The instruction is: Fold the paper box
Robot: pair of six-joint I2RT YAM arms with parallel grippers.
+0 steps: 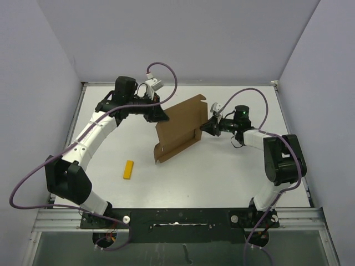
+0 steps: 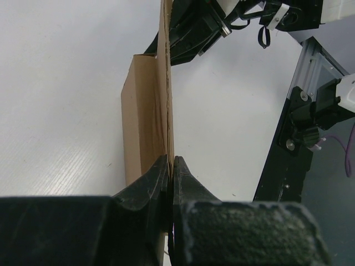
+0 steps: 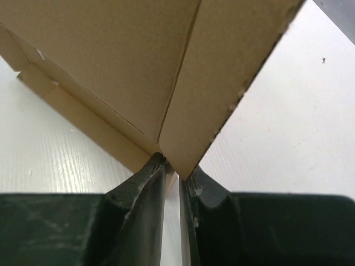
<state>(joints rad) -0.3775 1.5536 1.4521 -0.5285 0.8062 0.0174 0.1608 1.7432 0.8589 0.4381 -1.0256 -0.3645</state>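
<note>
- One yellow bar (image 1: 128, 169), lower left, lying alone.
- Left gripper (image 1: 160, 117), upper centre-left: we see it clamped on the left edge of the one paper box (image 1: 180, 124), mid-frame, tilted up.
- Right gripper (image 1: 205, 126), right of centre: fingers nearly together, pinching the box's right corner.

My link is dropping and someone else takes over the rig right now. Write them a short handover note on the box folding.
Left gripper: shut on one edge of the paper box.
Right gripper: jaws narrowly apart around the opposite edge, at a crease; a firm grip is not clear.
Box: mid-table, held tilted up between both arms; its near end seems to rest on the table.
Done: one panel bent along a crease.
Left: the other folds; the box is not closed.
The yellow bar lies apart, untouched.
</note>
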